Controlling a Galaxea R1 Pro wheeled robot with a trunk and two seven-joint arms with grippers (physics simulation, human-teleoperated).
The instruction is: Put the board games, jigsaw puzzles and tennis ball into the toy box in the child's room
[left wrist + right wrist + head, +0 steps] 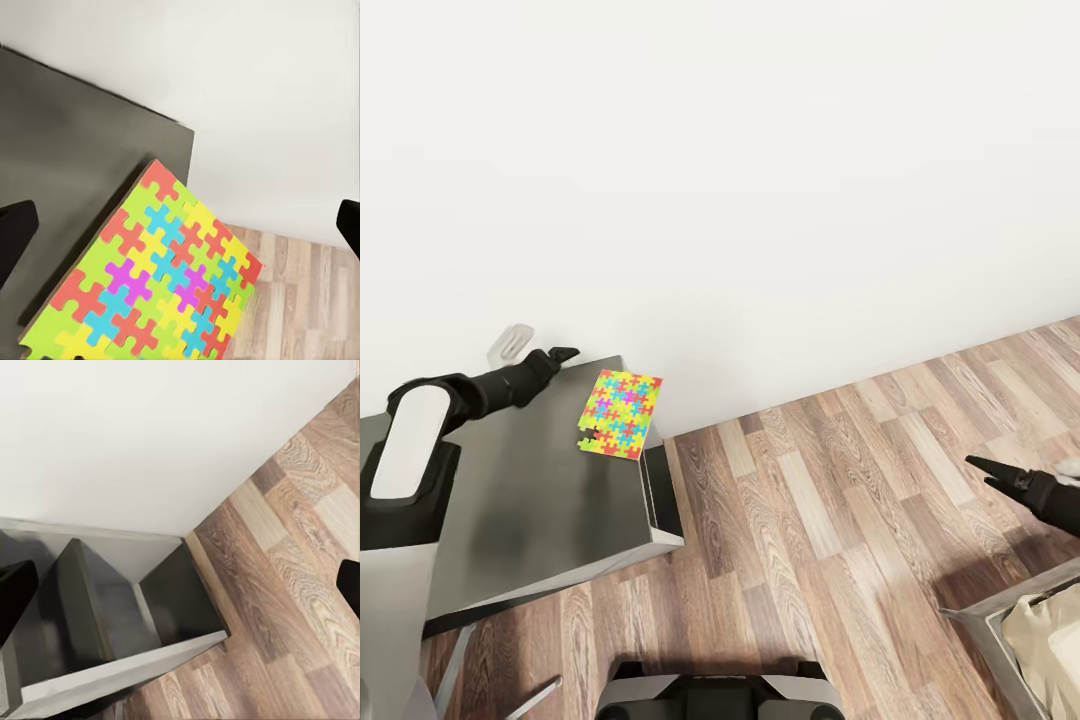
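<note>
- Step judged in hand: approach to a jigsaw puzzle (620,412) for pickup; nothing is held yet.
- The jigsaw puzzle is seen lying flat on the grey table (530,500), at the far corner next to the wall, its near end reaching the table's edge on the floor side.
- In the left wrist view the jigsaw puzzle (161,274) is framed between the two dark fingers (15,232), which are spread wide and well apart from it.
- The left gripper (556,357) is held over the table's far edge, just beside the puzzle, not touching it.
- The right gripper (990,470) is held out over the wood floor (810,500), away from the table; its fingers (13,596) are seen spread wide with nothing between them.
- Next move, as judged: the left gripper needs to be brought over the puzzle and lowered; since the piece is thin and flat, the overhanging corner at the table edge is probably the easiest place to pinch.
- Risk judged: the puzzle may be pushed off the edge onto the floor.
- Containers: a dark open box-like unit (112,607) with dividers is seen in the right wrist view; its compartments look empty. Whether it is the toy box cannot be told.
- A grey-rimmed container (1015,630) with something pale inside is cut by the head view's corner; contents cannot be identified.
</note>
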